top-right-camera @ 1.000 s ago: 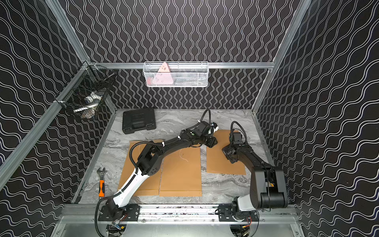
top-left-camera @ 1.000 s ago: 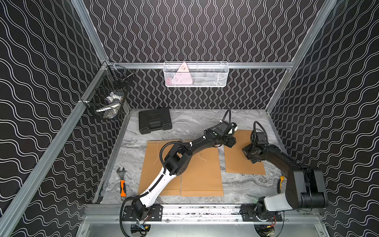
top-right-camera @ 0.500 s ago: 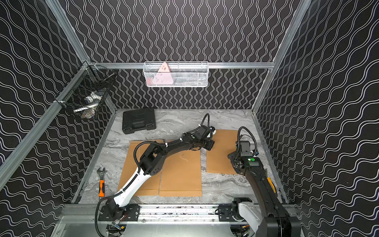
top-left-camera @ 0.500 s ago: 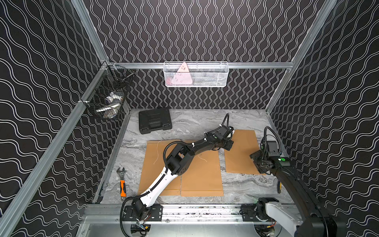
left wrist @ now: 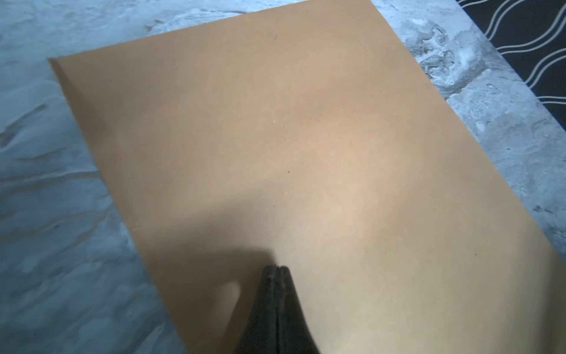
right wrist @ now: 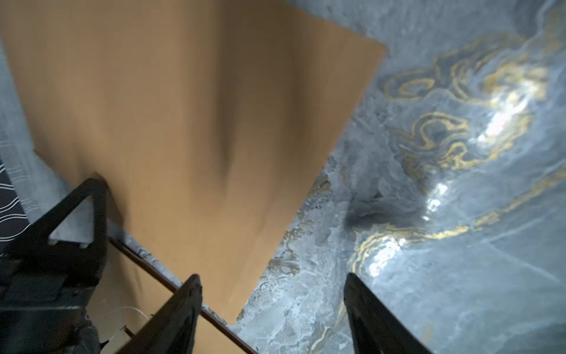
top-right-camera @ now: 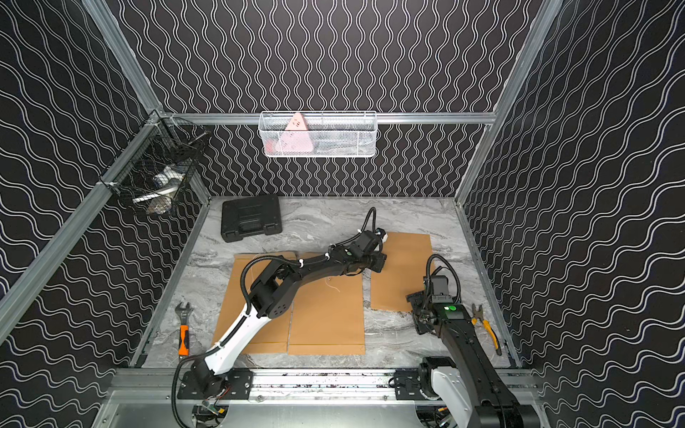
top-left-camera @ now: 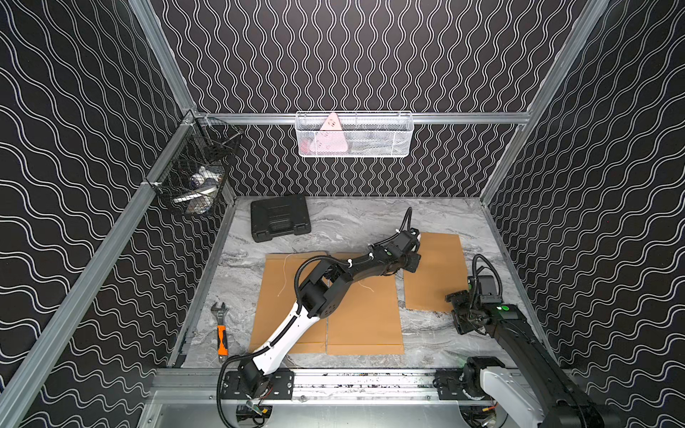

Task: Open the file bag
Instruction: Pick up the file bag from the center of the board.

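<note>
I saw bag [top-left-camera: 437,266] on table [top-left-camera: 352,222] right side, long axis running away from me | L gripper [left wrist: 277,271] jaws together, tip on bag | R gripper [right wrist: 272,285] jaws apart over bag's near corner, empty.

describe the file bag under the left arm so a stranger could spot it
Three flat brown file bags lie on the marble table. Two neighbours sit edge to edge in the middle. The file bag lies alone, farther back, nearer the right wall, with the shut left tool over it.
</note>
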Controlling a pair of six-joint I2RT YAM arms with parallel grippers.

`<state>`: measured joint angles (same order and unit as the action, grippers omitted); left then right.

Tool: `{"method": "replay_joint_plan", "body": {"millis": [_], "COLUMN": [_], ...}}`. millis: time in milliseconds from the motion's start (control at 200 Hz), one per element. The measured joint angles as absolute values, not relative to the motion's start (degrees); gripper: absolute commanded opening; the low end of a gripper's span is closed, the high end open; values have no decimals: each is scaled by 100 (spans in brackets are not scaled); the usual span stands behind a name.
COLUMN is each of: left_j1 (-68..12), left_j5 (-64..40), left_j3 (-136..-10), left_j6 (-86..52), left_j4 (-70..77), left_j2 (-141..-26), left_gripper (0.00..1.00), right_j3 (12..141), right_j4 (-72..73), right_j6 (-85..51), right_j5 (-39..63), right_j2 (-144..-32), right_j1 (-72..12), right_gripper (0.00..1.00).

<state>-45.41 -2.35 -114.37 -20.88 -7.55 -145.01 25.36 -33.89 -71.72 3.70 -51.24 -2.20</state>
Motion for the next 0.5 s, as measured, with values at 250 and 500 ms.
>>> {"method": "replay_joint_plan", "body": {"millis": [250, 500], "left_j1": [-4558, -4574], "left_j5": [-93, -64], "left_j3": [-11312, -11246], "left_j6": [-2126, -2130], "left_j4": [-687, -572], "left_j2": [-14451, -14451], "left_gripper": [0, 0], "right_j3": [2329, 1981], "right_j4": [-2845, -2018], "right_j6": [-7443, -7601], "right_j5": [506, 336], "right_j2": [-5559, -5332], "right_j1": [-231, -270], "right_gripper": [74, 73]}}
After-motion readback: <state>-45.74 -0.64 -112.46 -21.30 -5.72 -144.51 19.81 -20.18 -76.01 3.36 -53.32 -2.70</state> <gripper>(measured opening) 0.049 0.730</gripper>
